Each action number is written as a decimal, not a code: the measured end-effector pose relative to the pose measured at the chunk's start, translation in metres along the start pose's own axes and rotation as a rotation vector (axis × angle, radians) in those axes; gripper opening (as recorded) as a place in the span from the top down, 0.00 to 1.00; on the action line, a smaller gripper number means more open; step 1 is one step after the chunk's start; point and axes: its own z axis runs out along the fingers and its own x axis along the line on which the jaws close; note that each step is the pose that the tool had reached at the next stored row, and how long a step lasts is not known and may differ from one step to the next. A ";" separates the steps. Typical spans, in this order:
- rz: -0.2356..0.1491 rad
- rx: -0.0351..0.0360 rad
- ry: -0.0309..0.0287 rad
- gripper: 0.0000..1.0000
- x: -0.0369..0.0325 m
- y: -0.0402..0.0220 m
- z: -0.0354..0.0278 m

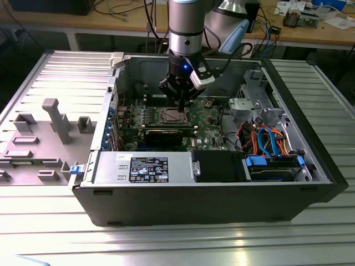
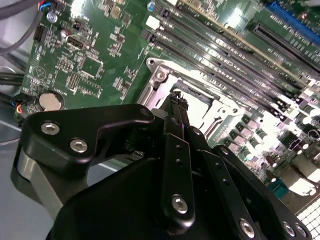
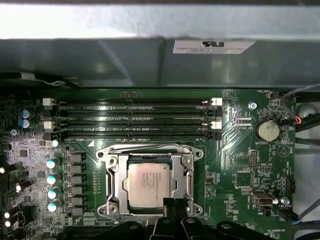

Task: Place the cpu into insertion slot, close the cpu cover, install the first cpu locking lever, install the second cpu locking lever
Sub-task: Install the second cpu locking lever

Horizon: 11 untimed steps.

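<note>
Scene: open computer case [image 1: 211, 194] on a slatted metal bench, arm reaching down inside.
Gripper [image 2: 176, 100]: fingers pressed together, nothing held, tips low over the socket edge in the second wrist view; also at [image 1: 180, 102] and [image 3: 170, 204].
Cpu [image 3: 151, 182]: seated in the insertion slot [image 3: 150, 181], metal top up.
Cpu cover [image 3: 186, 172]: appears folded down, framing the chip.
Levers: thin wire along the socket's far edge [image 3: 145, 148]; latched or loose — can't tell from this angle.
Progress: approx. two steps done; both locking levers likely left.
Nearby: memory slots [image 3: 132, 117] beside the socket, empty.
</note>
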 end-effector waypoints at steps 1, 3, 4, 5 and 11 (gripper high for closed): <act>0.000 0.0000 0.0000 0.89 0.0000 -0.0018 0.0002; 0.000 -0.0001 0.0000 0.89 0.0000 -0.0020 0.0002; 0.000 0.0000 0.0001 0.89 0.0000 -0.0021 0.0002; 0.000 0.0000 0.0000 0.89 0.0000 -0.0022 0.0002; 0.000 -0.0001 0.0000 0.89 0.0016 -0.0024 -0.0016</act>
